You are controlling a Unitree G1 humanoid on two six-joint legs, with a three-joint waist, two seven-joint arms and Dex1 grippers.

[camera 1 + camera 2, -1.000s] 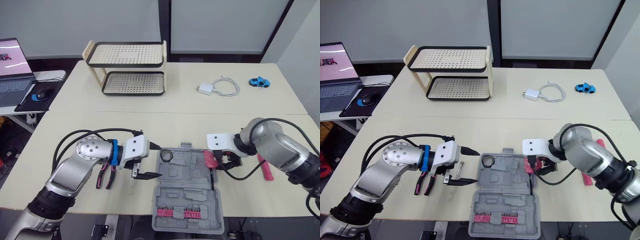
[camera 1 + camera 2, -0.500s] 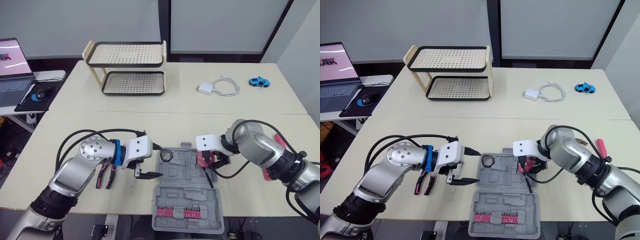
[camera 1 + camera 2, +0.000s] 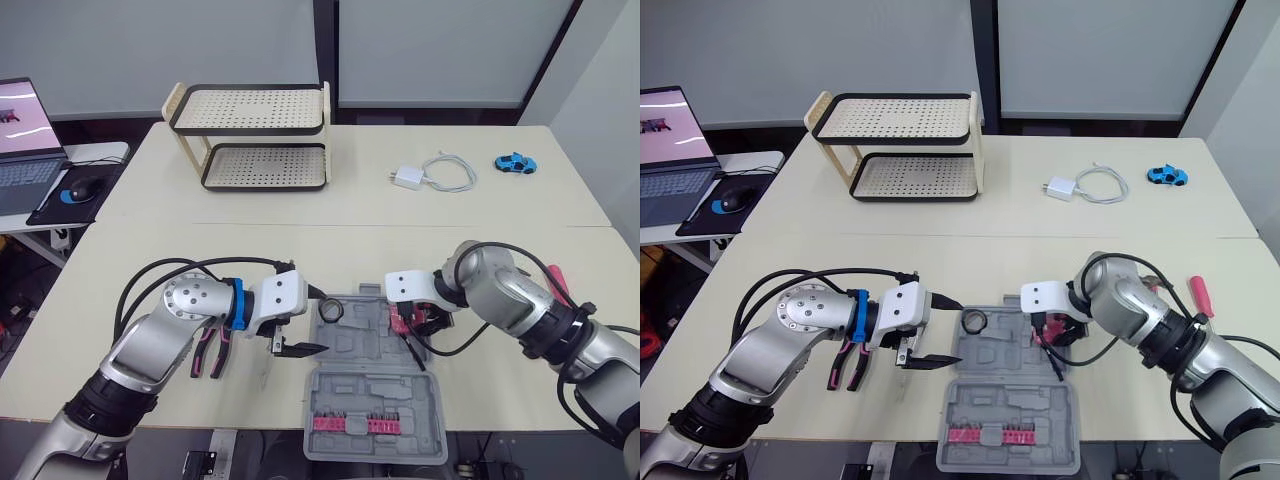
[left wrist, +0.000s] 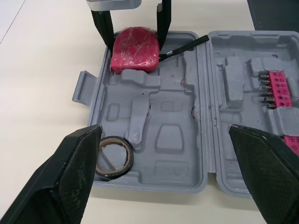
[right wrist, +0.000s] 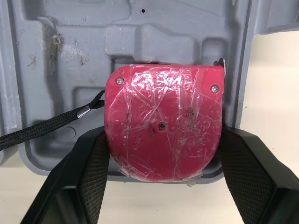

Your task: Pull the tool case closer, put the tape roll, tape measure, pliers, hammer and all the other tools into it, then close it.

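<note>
The right claw (image 3: 418,322) gripped the red plastic tape measure (image 4: 134,49) at the rim of the open grey tool case (image 4: 168,140); the left claw (image 3: 305,320) gaped wide, empty. Released there, it could tip onto the cream bench (image 3: 300,240), its black strap (image 4: 184,46) jamming the closing.

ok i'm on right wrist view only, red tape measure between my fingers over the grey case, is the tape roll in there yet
observer: yes, the tape roll lies in a recess of the tool case, at the left end of its far half. Your tape measure is at the right end.
operator: and the pliers, where are they
observer: the pliers are not in the case. They lie on the table to its left, partly under the left arm.
</note>
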